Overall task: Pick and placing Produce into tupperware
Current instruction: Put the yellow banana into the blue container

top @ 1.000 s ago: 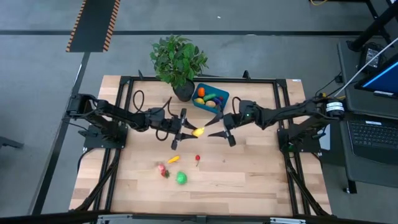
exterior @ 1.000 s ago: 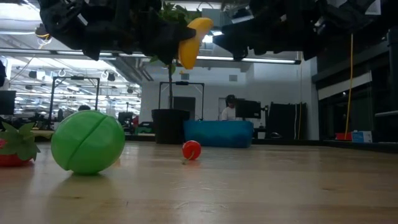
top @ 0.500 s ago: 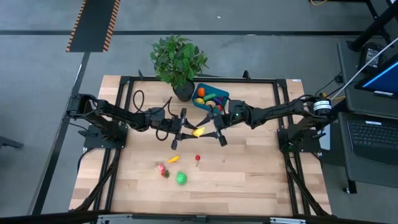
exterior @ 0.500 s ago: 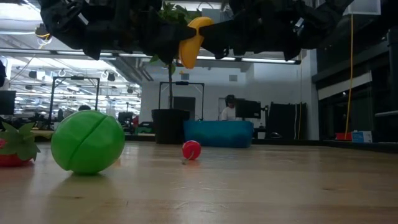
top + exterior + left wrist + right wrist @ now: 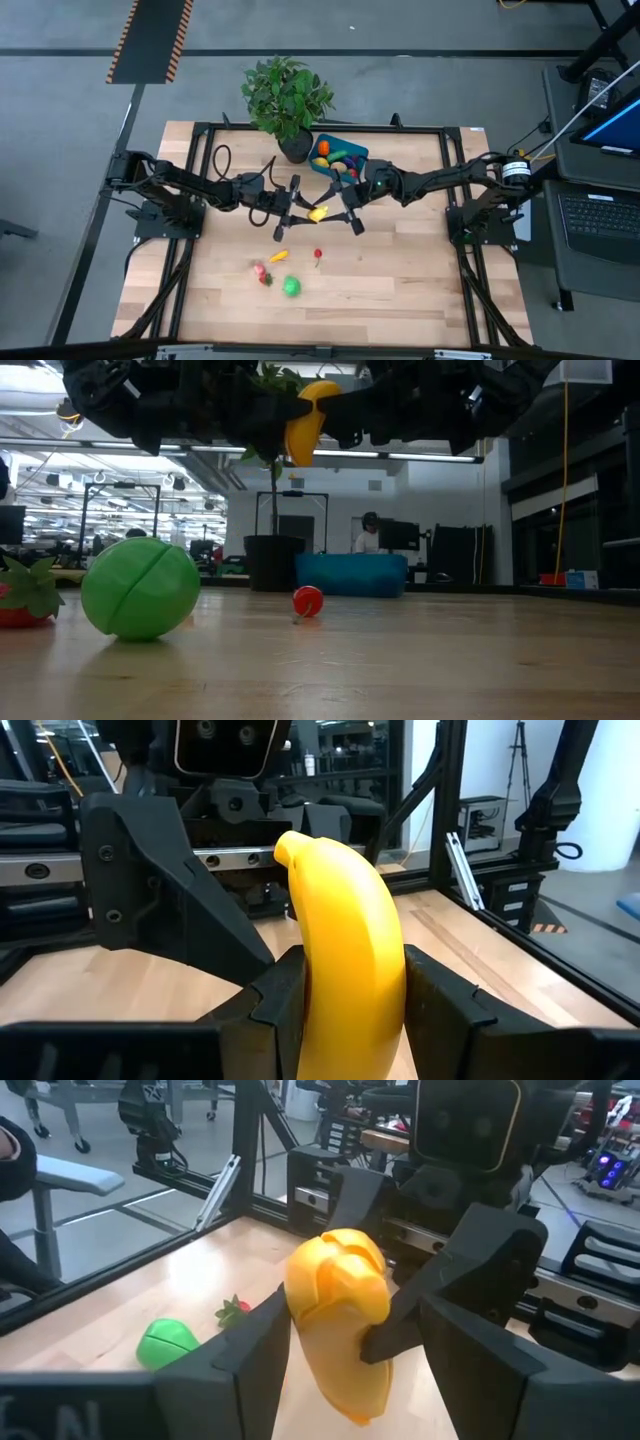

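Banana [image 5: 350, 935] pinched mid-body in left tool [image 5: 345, 1010], lifted clear of worktop [image 5: 400, 270]. Right tool [image 5: 345, 1345] spread wide, straddling banana's free end, not clamped. Handover, by the look. Probably light, stiff, smooth plastic, curved, so liable to twist; best taken across the thick middle, beside left tool's hold. Count below the tools: one green ball [image 5: 291, 287], one red strawberry-like piece [image 5: 261, 272], one orange piece [image 5: 279, 256], one small red piece [image 5: 318, 254]. One tupperware [image 5: 338, 158] behind right tool, holding several pieces, number unclear.
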`<control>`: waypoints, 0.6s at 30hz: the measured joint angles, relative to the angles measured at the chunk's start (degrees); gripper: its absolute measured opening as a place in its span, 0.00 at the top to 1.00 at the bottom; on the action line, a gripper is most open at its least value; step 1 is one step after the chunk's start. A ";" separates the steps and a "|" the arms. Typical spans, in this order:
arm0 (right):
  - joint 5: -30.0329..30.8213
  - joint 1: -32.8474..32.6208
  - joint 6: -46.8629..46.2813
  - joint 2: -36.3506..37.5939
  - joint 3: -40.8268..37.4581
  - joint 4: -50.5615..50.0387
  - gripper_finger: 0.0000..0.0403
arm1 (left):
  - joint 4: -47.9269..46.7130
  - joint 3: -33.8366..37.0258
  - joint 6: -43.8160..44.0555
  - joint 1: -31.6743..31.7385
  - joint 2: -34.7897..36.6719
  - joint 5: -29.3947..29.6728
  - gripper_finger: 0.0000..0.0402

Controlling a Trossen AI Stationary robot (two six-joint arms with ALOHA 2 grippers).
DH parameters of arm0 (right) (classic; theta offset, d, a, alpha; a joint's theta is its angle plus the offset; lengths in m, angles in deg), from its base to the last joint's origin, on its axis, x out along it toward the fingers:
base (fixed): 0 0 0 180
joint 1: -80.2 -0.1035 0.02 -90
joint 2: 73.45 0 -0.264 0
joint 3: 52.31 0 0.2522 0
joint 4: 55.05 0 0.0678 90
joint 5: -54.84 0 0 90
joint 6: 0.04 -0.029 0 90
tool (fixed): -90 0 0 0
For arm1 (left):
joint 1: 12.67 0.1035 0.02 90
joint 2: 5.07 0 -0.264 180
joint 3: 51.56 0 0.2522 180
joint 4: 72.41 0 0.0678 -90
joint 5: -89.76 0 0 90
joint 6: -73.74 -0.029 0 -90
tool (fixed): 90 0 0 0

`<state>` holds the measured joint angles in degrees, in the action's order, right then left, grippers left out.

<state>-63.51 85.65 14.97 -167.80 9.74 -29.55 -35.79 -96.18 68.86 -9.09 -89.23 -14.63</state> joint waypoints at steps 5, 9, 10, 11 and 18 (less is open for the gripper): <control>1.94 -0.17 -0.97 0.00 0.00 0.26 0.46 | -0.14 0.04 0.07 0.10 0.00 -0.80 0.69; 2.20 -0.17 -0.94 0.01 0.00 0.10 0.46 | -0.14 0.04 0.09 0.13 -0.07 -0.78 0.69; 2.21 -0.17 -0.96 0.02 0.00 -0.04 0.46 | -0.16 0.04 0.11 0.13 -0.07 -0.76 0.69; 2.20 -0.15 -0.96 0.02 0.00 -0.17 0.46 | -0.18 0.04 0.11 0.13 -0.11 -0.74 0.69; 2.77 -0.15 -1.95 0.15 0.25 -3.71 0.46 | -1.01 0.04 0.58 0.13 -0.25 -0.27 0.69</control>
<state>-60.75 85.50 13.02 -167.64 9.99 -33.26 -36.80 -96.13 69.44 -8.96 -89.48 -14.90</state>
